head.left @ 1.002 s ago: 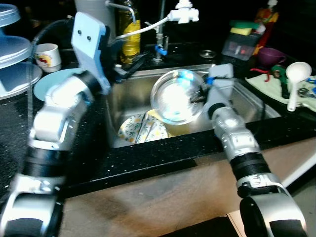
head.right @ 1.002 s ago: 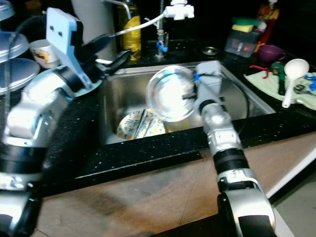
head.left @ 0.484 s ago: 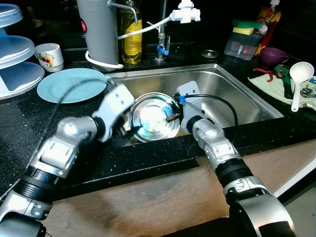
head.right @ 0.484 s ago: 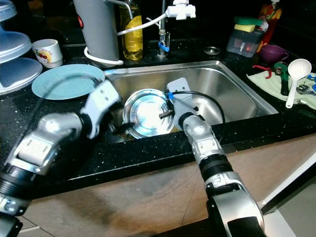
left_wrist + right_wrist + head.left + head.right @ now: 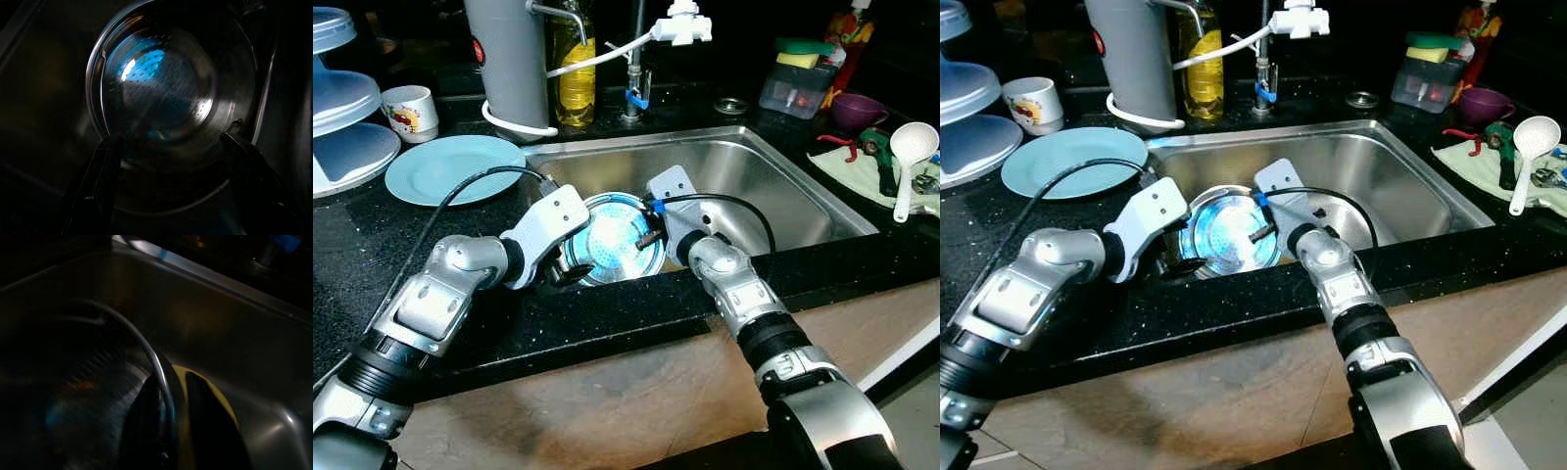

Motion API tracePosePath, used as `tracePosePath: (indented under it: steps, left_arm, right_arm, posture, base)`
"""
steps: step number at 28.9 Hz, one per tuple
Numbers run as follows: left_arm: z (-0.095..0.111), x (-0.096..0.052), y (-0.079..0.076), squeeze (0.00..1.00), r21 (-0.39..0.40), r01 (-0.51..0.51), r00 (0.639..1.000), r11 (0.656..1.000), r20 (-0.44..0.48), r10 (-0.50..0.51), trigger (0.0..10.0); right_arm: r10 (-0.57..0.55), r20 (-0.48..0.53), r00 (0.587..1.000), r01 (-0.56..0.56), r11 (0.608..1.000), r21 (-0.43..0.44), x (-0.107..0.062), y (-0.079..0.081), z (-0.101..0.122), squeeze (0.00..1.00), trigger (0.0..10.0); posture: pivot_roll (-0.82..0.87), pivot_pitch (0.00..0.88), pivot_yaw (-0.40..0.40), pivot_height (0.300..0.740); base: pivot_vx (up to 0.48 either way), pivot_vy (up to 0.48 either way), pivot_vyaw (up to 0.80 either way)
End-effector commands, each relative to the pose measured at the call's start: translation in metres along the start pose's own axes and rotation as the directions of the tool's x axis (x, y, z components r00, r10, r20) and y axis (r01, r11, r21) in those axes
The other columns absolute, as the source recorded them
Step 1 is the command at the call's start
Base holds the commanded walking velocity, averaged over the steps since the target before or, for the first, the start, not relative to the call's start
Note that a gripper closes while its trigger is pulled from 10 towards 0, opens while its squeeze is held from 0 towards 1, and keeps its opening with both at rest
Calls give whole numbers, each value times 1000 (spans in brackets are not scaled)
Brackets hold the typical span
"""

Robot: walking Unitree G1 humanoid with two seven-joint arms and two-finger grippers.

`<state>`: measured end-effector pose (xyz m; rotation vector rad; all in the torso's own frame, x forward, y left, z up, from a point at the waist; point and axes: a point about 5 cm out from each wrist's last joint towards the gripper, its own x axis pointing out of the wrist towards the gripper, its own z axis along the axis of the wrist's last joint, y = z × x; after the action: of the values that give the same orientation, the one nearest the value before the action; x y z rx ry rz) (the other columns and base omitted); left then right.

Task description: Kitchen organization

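My right tool [image 5: 1261, 235] pinches the steel bowl's [image 5: 610, 245] rim; left tool [image 5: 168, 147] spread wide, straddling it in the sink [image 5: 773, 186]. I'd close left evenly before lifting.

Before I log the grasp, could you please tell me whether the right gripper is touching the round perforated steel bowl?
Touching. In the right wrist view the right gripper has its jaws closed on the rim of the round perforated steel bowl.

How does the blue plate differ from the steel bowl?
The blue plate is flat, matte light blue, lying on the black counter; the steel bowl is deep, shiny metal, down in the sink. The plate lies untouched; the right gripper pinches the bowl's rim, with the left gripper at its other side. Both are round.
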<state>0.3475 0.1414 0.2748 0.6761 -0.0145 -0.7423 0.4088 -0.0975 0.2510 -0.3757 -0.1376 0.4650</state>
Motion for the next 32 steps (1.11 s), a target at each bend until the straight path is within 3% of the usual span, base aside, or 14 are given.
tracePosePath:
  steps: [1,3,4,6,7,8,9,12,15,18,19,20,21,32]
  left_arm:
    - [-2,-4,3,0,10,-12,1000,1000,-22,12,10000]
    - [-2,-4,4,0,9,-18,1000,1000,-23,18,10000]
    - [-1,-5,5,0,5,-22,1000,1000,-22,22,10000]
    - [-1,-5,6,0,2,-28,999,1000,-22,28,10000]
    - [1,-7,9,0,-10,-51,999,999,-13,51,10000]
    - [1,-7,9,0,-10,-51,999,999,-13,51,10000]
    - [5,-8,18,0,-39,-102,995,994,12,103,10000]
    - [9,-10,39,0,-63,-259,965,964,28,261,10000]
    - [6,-15,63,0,-89,-419,907,904,3,421,10000]
    - [2,-22,83,0,-115,-525,850,844,-17,526,10000]
    - [2,-23,86,75,-118,-538,842,835,-20,539,10000]
    - [2,-24,88,75,-118,-545,837,830,-21,546,10000]
    - [0,-25,91,1000,-115,-552,833,826,-30,553,10000]
    - [-12,-30,105,1000,-33,-586,808,809,-102,581,10000]
  right_arm:
    - [20,-54,998,-19,1000,4,-1,4,-13,839,10000]
    - [20,-56,998,-20,1000,6,-1,4,-13,847,10000]
    - [20,-57,998,-19,1000,7,-1,4,-13,1000,10000]
    - [16,-58,998,-15,1000,8,-1,3,-13,1000,10000]
    - [5,-57,998,-5,1000,10,-1,2,-14,922,10000]
    - [5,-57,998,-5,1000,10,-1,2,-14,922,10000]
    - [-13,-47,999,14,1000,12,-2,0,-12,0,10000]
    - [-66,11,998,66,997,34,-2,-8,-3,0,10000]
    - [-134,139,981,114,983,143,-4,-18,16,0,10000]
    - [-175,289,941,97,960,263,-9,-25,41,0,10000]
    - [-172,318,932,79,956,283,-10,-25,46,0,10000]
    - [-169,335,927,68,953,295,-11,-25,49,0,10000]
    - [-163,354,921,52,952,302,-13,-25,53,0,10000]
    - [-169,439,883,18,945,328,-27,-23,63,0,10000]
  posture:
    - [45,197,-18,740]
    - [45,197,-18,740]
    - [45,197,-18,740]
    - [45,197,-18,740]
    - [45,197,-18,740]
    - [45,197,-18,740]
    - [45,197,-18,740]
    - [47,199,-19,740]
    - [50,202,-20,740]
    - [49,204,-17,740]
    - [49,204,-17,740]
    - [49,204,-17,740]
    - [45,205,-11,740]
    - [42,210,3,740]
  base:
    - [0,0,0]
    - [0,0,0]
    - [0,0,0]
    - [0,0,0]
    - [0,0,0]
    - [0,0,0]
    - [0,0,0]
    - [0,0,0]
    - [0,0,0]
    - [0,0,0]
    - [0,0,0]
    - [0,0,0]
    - [0,0,0]
    - [0,0,0]
